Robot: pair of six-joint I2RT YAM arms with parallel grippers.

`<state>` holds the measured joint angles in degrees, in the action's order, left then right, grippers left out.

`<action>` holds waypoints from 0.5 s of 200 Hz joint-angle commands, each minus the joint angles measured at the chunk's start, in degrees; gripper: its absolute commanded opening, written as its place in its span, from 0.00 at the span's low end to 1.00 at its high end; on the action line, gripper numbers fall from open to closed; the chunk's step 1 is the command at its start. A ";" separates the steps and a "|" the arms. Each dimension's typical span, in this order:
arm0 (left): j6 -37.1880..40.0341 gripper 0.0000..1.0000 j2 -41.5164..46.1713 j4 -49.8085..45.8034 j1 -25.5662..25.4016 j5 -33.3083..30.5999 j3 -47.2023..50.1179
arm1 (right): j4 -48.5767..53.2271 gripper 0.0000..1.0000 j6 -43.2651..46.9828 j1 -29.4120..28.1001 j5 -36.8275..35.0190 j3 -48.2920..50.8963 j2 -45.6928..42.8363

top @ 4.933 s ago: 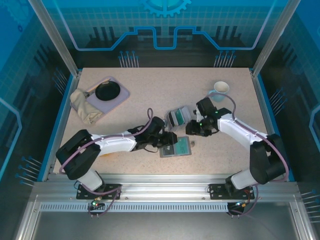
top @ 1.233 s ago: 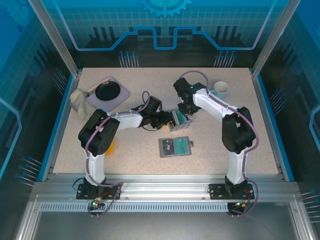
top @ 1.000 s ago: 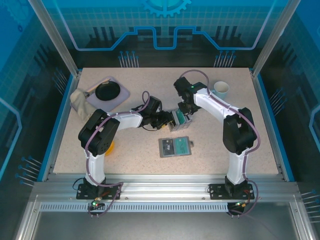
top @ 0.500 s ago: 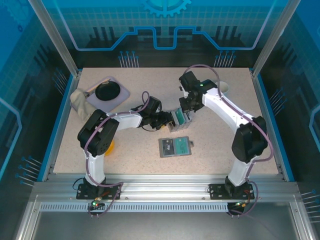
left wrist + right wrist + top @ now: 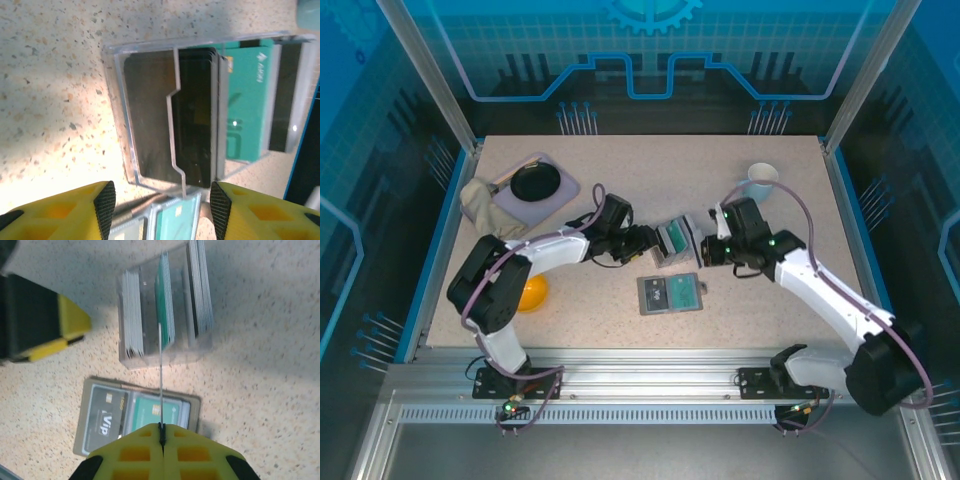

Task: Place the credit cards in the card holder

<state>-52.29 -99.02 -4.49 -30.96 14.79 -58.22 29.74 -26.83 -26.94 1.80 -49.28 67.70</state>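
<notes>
Mid-table, left of clear slotted box point(image 5: 145, 357): left gripper point(image 5: 162, 200), fingers spread, nothing between them. Just near of box, card holder point(image 5: 196, 410) lies open, pockets up. Right of box, credit card point(image 5: 160, 375) on edge, long axis straight out from right gripper point(image 5: 161, 429), free end toward box, fingers pressed together on its other end. Risk: end-pinch lets card pivot and miss pocket; unpinned holder may slide.
</notes>
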 commanded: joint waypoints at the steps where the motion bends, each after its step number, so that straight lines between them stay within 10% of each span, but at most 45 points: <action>1: 1.24 0.56 4.41 -2.78 -0.80 -1.01 3.19 | -7.20 0.06 -6.36 -1.58 -0.22 5.97 -4.21; 100: -4.99 0.55 8.58 0.89 -6.52 -2.10 14.86 | -10.99 0.05 -12.54 -10.99 -9.40 14.06 0.35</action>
<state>-55.18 -91.42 -4.69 -36.49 13.74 -44.36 20.27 -37.76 -37.28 -2.85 -37.28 67.70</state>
